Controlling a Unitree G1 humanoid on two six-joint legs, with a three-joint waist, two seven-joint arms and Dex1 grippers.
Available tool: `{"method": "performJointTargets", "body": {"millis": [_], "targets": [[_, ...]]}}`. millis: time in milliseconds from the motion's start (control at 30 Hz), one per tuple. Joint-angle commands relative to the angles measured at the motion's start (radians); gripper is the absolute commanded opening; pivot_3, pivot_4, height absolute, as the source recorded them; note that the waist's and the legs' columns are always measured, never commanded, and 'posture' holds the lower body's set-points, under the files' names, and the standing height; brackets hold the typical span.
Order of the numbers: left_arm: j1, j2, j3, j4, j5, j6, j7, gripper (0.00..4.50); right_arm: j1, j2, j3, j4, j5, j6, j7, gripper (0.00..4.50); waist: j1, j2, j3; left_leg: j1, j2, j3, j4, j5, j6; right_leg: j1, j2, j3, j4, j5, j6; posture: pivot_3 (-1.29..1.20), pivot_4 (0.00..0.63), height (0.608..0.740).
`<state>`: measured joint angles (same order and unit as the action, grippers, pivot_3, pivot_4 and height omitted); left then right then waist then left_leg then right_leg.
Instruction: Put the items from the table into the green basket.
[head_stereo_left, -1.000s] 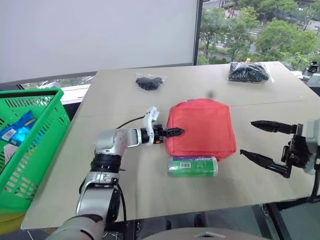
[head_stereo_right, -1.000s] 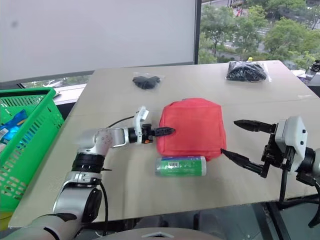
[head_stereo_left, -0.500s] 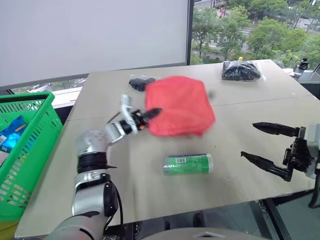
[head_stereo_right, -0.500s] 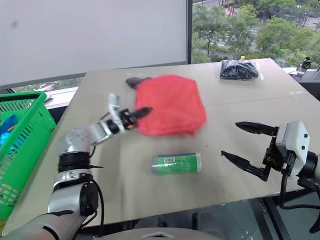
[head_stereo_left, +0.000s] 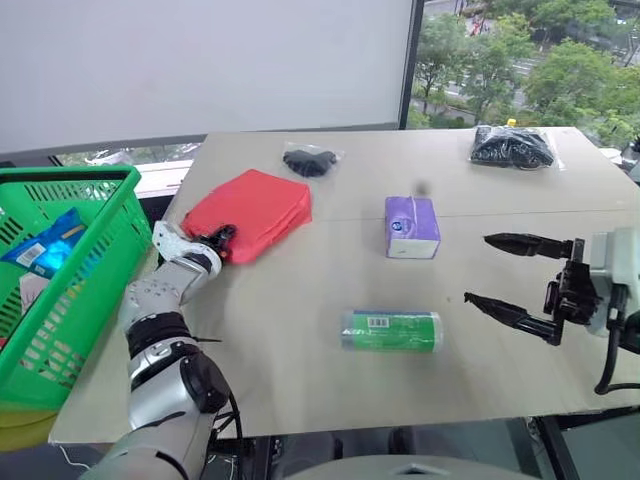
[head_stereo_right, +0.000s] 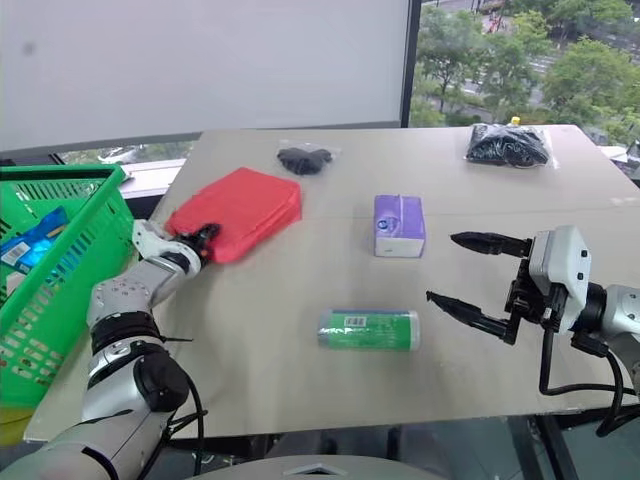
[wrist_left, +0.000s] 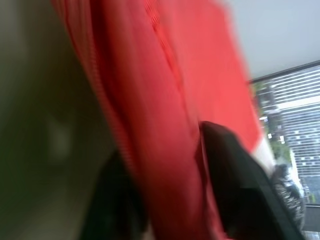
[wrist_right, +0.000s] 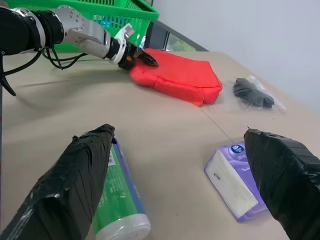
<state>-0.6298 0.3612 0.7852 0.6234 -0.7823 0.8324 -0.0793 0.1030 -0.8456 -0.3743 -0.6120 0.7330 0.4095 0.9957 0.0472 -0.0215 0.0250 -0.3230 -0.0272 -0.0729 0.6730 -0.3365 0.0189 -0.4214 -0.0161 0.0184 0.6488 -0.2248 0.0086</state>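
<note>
Green can (head_stereo_left: 390, 330) lies on its side nearest the front edge of the surface (head_stereo_left: 300, 370). Right claw (head_stereo_left: 508, 273) hovers just right of it, fingers spread wide, nothing between them. Left claw (head_stereo_left: 218, 238) at the surface's left edge, pinching the near corner of the red pouch (head_stereo_left: 250, 212); wrist view shows red fabric between both fingers. Pouch rests flat on the surface, just beside the green basket (head_stereo_left: 95, 260), which stands off the left edge with a blue packet (head_stereo_left: 45, 250) inside. Purple box (head_stereo_left: 411, 226) mid-surface. Farther back: small bag of black objects (head_stereo_left: 308, 160) behind the pouch, larger bag (head_stereo_left: 512, 146) at the far right corner.
</note>
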Motion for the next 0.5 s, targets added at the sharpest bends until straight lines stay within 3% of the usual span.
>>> {"method": "performJointTargets", "body": {"millis": [33, 133, 233, 300, 400, 500], "targets": [[0.135, 0.044, 0.026, -0.253, -0.178, 0.271, -0.034, 4.14, 0.001, -0.013, -0.015, -0.013, -0.005, -0.017, 0.012, 4.50, -0.010, 0.000, -0.001, -0.002, 0.000, 0.000, 0.000, 0.000, 0.000, -0.003, -0.001, 0.000, 0.000, 0.000, 0.000, 0.03, 0.000, 0.740], [0.356, 0.164, -0.097, -0.501, -0.233, 0.424, -0.211, 4.46, 0.013, -0.016, -0.028, -0.013, -0.002, -0.014, 0.018, 4.50, -0.036, -0.001, -0.002, -0.005, 0.000, 0.001, -0.001, 0.000, 0.000, -0.007, 0.000, 0.002, 0.003, 0.000, 0.000, 0.04, 0.000, 0.740], [0.615, 0.376, -0.248, -0.771, -0.220, 0.400, -0.499, 4.46, 0.032, -0.020, -0.036, -0.014, 0.007, -0.001, 0.022, 4.50, -0.042, 0.000, -0.001, -0.004, 0.000, 0.003, -0.003, 0.000, -0.001, -0.011, 0.000, 0.005, 0.007, -0.002, -0.003, 0.08, 0.000, 0.740], [0.698, 0.470, -0.265, -0.893, -0.284, 0.406, -0.657, 4.46, 0.044, -0.022, -0.039, -0.019, 0.021, 0.011, 0.027, 4.50, -0.024, 0.003, 0.001, -0.002, -0.001, 0.003, -0.003, 0.001, -0.002, -0.009, -0.001, 0.005, 0.007, -0.002, -0.003, 0.08, 0.000, 0.740], [0.679, 0.585, -0.339, -1.052, -0.277, 0.337, -0.799, 4.46, 0.059, -0.035, -0.047, -0.025, 0.033, 0.020, 0.049, 4.50, 0.014, 0.011, 0.006, 0.001, -0.003, -0.001, 0.000, 0.001, -0.001, -0.002, -0.003, -0.001, 0.007, -0.005, -0.006, 0.10, 0.000, 0.740], [0.542, 0.640, -0.535, -1.127, -0.141, 0.220, -0.835, 4.46, 0.083, -0.061, -0.071, -0.015, 0.021, 0.017, 0.084, 4.50, 0.035, 0.018, 0.009, 0.013, -0.002, -0.001, -0.001, 0.001, -0.002, 0.014, -0.003, -0.004, 0.005, -0.008, -0.001, 0.08, 0.000, 0.740]]}}
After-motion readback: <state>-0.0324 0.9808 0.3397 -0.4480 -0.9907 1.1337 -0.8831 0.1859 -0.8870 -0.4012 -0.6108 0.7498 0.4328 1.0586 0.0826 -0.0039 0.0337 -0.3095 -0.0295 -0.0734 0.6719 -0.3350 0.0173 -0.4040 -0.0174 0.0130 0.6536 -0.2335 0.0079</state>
